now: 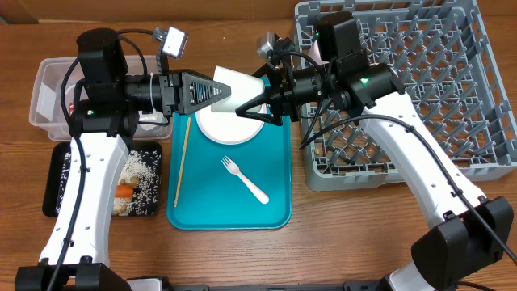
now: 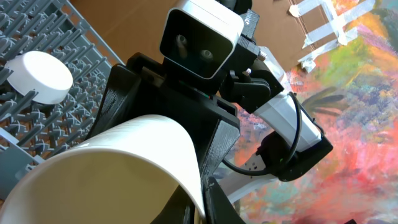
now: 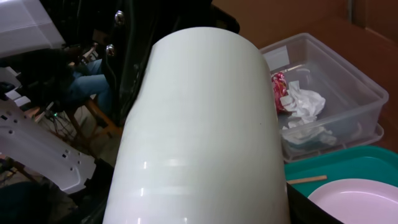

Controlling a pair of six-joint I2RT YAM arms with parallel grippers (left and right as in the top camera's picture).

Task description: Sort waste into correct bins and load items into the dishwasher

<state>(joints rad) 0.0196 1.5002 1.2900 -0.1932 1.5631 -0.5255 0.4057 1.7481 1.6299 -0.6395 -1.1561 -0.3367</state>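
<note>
A white cup hangs on its side above the teal tray's far end, between both arms. My left gripper is shut on its rim, one finger inside the cup and one outside. My right gripper straddles the cup's body from the other side, its fingers against both walls. A white plate, a plastic fork and a thin wooden stick lie on the teal tray. The grey dish rack stands at the right with a white bowl in it.
The teal tray sits at the centre. A clear tub at the far left holds a red wrapper and crumpled napkins. The black tray in front of it holds grains and a carrot piece.
</note>
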